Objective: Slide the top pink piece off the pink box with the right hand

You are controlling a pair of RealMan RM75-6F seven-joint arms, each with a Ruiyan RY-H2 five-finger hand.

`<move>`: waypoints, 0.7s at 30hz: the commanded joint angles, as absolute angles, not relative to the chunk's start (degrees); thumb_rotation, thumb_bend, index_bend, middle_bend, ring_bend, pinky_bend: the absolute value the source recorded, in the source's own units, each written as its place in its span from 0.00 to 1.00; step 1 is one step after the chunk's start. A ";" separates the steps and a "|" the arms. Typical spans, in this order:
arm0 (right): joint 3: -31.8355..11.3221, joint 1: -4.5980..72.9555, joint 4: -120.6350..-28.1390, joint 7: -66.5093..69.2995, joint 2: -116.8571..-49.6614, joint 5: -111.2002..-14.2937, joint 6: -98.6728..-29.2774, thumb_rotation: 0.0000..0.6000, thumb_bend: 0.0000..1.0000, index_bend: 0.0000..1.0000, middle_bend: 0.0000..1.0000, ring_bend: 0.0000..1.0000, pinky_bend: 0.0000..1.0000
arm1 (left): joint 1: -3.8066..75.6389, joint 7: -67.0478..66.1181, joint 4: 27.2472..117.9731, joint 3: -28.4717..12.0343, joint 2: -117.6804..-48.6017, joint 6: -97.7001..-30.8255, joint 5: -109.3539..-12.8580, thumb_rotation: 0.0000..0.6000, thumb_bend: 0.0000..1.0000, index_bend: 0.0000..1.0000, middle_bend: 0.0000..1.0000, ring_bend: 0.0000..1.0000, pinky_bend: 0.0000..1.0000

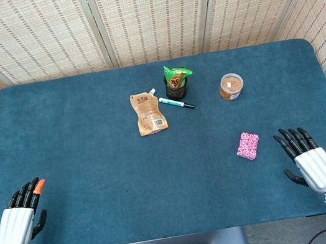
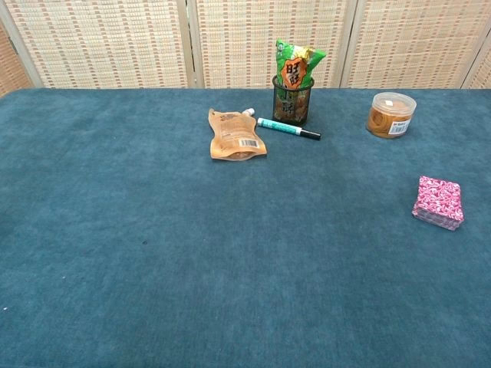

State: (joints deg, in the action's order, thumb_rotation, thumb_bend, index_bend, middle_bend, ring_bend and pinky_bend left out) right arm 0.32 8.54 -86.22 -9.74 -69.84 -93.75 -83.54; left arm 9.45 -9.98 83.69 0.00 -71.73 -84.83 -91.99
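The pink patterned box (image 1: 248, 145) lies flat on the blue table, right of centre; the chest view shows the pink box (image 2: 438, 202) near the right edge, its top pink piece sitting squarely on the stack. My right hand (image 1: 307, 157) hovers near the table's front right, fingers spread and holding nothing, a short way right of the box and apart from it. My left hand (image 1: 22, 214) hovers at the front left, fingers apart and empty, one fingertip orange. Neither hand appears in the chest view.
A brown spouted pouch (image 1: 148, 113), a teal marker (image 1: 176, 102), a black mesh cup holding a green snack bag (image 1: 176, 81) and a round brown jar (image 1: 230, 86) sit toward the back. Woven screens (image 1: 150, 10) stand behind the table.
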 commanded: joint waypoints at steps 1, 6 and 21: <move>0.44 8.88 -86.15 -9.46 -69.71 -93.78 -82.81 1.00 0.22 0.00 0.00 0.00 0.00 | 9.34 -10.01 83.79 0.03 -71.64 -84.80 -91.82 1.00 0.47 0.00 0.05 0.11 0.23; 0.04 9.86 -84.48 -9.28 -70.27 -93.48 -81.34 1.00 0.22 0.00 0.00 0.00 0.00 | 9.30 -10.09 84.16 -0.04 -71.47 -84.90 -91.81 1.00 0.47 0.00 0.05 0.11 0.23; 2.12 28.09 -66.92 -7.72 -71.33 -103.36 -61.39 1.00 0.22 0.01 0.00 0.00 0.00 | 9.78 -10.82 83.52 -0.59 -72.60 -83.83 -90.88 1.00 0.48 0.00 0.05 0.11 0.22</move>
